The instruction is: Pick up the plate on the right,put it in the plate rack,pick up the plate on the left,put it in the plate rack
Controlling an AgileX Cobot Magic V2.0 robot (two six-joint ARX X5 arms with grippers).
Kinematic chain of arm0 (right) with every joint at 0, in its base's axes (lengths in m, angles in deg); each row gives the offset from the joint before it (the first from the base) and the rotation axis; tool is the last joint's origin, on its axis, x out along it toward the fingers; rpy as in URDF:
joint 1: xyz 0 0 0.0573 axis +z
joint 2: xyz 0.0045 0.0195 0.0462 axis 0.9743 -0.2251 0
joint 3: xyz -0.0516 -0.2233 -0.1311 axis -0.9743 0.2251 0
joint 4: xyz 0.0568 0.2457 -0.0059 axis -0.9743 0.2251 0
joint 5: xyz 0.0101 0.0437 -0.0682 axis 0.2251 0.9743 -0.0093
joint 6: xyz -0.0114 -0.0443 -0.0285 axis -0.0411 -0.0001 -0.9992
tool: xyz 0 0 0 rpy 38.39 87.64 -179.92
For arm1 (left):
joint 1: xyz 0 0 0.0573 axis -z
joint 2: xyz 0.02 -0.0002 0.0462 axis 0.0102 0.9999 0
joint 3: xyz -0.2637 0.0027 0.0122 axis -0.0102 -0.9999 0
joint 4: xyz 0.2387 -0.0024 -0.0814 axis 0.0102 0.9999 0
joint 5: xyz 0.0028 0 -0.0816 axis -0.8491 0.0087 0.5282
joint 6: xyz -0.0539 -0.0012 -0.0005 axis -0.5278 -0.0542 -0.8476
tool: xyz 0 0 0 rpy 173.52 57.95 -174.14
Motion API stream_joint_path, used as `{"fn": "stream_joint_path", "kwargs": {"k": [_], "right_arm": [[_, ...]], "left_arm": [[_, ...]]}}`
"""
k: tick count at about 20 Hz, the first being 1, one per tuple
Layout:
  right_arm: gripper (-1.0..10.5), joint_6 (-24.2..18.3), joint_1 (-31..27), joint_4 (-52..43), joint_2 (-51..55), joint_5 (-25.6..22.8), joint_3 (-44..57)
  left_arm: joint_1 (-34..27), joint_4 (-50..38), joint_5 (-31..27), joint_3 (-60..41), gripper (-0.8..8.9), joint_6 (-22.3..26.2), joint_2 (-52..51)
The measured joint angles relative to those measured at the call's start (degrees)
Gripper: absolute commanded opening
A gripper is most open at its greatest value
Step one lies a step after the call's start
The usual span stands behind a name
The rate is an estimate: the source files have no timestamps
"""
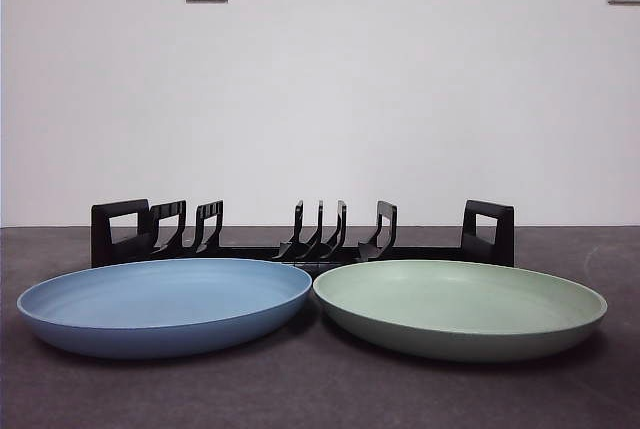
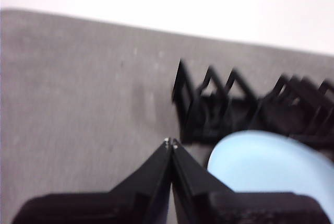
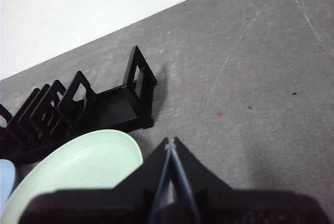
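While both plates are lying flat on the grey table (image 1: pixel 320 399), nothing is being gripped. Round pale-green plate (image 1: pixel 460 306) is sitting right, round blue plate (image 1: pixel 165 302) left, rims nearly touching, the long black plastic plate rack (image 1: pixel 300 239) just behind, empty. Left gripper (image 2: pixel 170 142) and right gripper (image 3: pixel 170 142) are hovering, jaws together, outside each plate.

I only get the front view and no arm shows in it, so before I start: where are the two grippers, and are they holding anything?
Observer: The right gripper is shut and empty, above bare table beside the green plate.
Operator: And the left?
Observer: The left gripper is shut too, empty, beside the blue plate.
Operator: Anything beyond the rack's ends?
Observer: Only bare grey table past the plate rack end handle.
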Motion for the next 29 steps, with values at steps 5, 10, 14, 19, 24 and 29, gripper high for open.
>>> {"fn": "stream_joint_path", "kwargs": {"k": [5,10,14,19,24,29], "right_arm": [[-0.1,0.3,0.0,2.0,-8.2,0.0,-6.7],[-0.1,0.4,0.0,2.6,-19.1,0.2,-13.6],[-0.1,-0.4,0.0,2.8,-28.5,4.7,-19.4],[0.0,-2.4,0.0,3.5,-44.8,15.4,-27.5],[2.8,-6.1,0.0,9.4,-58.4,19.5,-35.4],[3.1,-9.0,0.0,10.4,-64.8,19.5,-38.7]], "left_arm": [[0.0,-0.2,1.8,7.5,-0.07,-0.5,8.7],[0.0,-0.3,5.4,14.7,-0.07,-0.5,20.5],[0.0,-0.7,9.9,19.6,-0.07,-0.5,29.8],[0.1,-0.6,23.1,25.2,-0.05,-0.5,44.2],[3.1,0.5,26.8,26.7,1.16,-0.4,52.0],[7.7,0.5,23.6,27.5,3.21,0.0,52.3]]}}
